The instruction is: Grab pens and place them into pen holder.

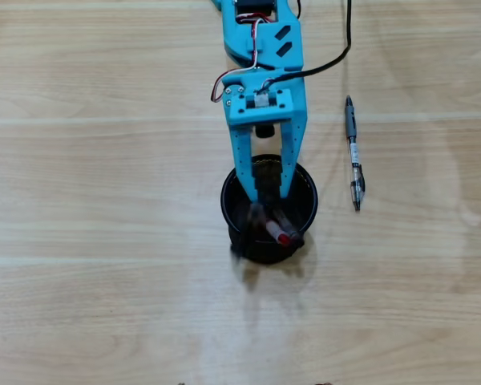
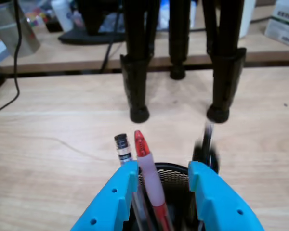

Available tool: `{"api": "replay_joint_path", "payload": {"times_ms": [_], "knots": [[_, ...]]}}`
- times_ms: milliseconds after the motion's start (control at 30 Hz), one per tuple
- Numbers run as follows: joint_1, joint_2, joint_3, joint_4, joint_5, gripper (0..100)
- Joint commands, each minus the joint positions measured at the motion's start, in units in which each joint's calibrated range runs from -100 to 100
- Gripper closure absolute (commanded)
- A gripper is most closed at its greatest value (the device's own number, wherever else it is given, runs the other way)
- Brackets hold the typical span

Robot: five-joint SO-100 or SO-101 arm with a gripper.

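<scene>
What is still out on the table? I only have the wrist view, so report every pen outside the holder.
Observer: One grey and clear pen lies on the table, right of the pen holder in the overhead view, not touching it.
Operator: Give me its lie.
Observer: It runs top to bottom in that picture, its upper end just below the black cable.

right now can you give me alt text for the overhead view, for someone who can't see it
A blue robot arm reaches down the frame, its gripper over a round black mesh pen holder on a light wooden table. A red-tipped pen leans inside the holder among blurred dark pens. One grey and clear pen lies on the table to the right, beside a black cable.
</scene>
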Motion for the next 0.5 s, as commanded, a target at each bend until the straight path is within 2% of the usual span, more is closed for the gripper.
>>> {"api": "replay_joint_path", "payload": {"times_ms": [0, 100, 200, 267, 367, 467], "knots": [[0.96, -0.71, 2.14, -6.38, 0.19, 86], [0.39, -2.4, 1.87, -5.78, 0.61, 85], [-2.83, -6.63, 2.23, -1.49, 4.17, 85], [-5.74, -9.59, -0.39, 10.89, 6.47, 85], [-11.78, -11.36, -8.81, 40.28, 7.93, 85], [-17.99, -7.98, -16.87, 64.69, 3.85, 83]]}}
